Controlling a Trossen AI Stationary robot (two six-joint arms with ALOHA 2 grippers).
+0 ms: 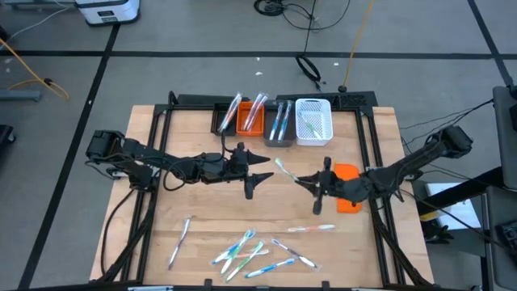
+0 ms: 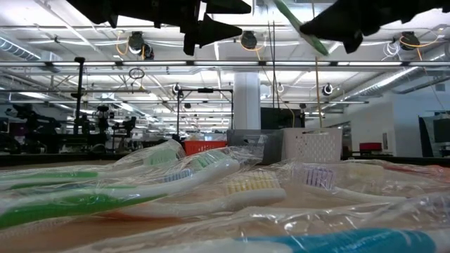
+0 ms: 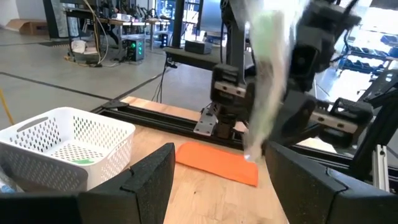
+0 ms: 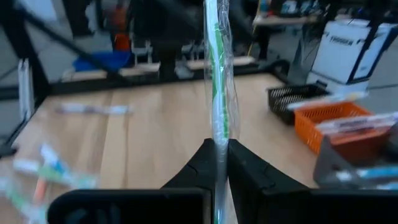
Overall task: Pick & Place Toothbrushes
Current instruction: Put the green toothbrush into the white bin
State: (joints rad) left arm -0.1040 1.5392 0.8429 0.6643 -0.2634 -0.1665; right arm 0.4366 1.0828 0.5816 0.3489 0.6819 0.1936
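Counter (image 1: 202, 210): wood, carrying loose toothbrushes (image 1: 246, 252) along its near edge.
Right claw (image 1: 304, 181): clamped on a green wrapped toothbrush (image 4: 216, 81), raised mid-counter.
Left claw (image 1: 260, 168): spread, empty.
Handling: light, stiff, slippery wrapper; grip mid-handle.

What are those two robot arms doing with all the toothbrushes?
They are sorting wrapped toothbrushes into bins. The right gripper has its jaws shut on a green toothbrush, held up over the table. The left gripper waits nearby, jaws open. More loose toothbrushes lie at the table's front edge. The bins sit at the back.
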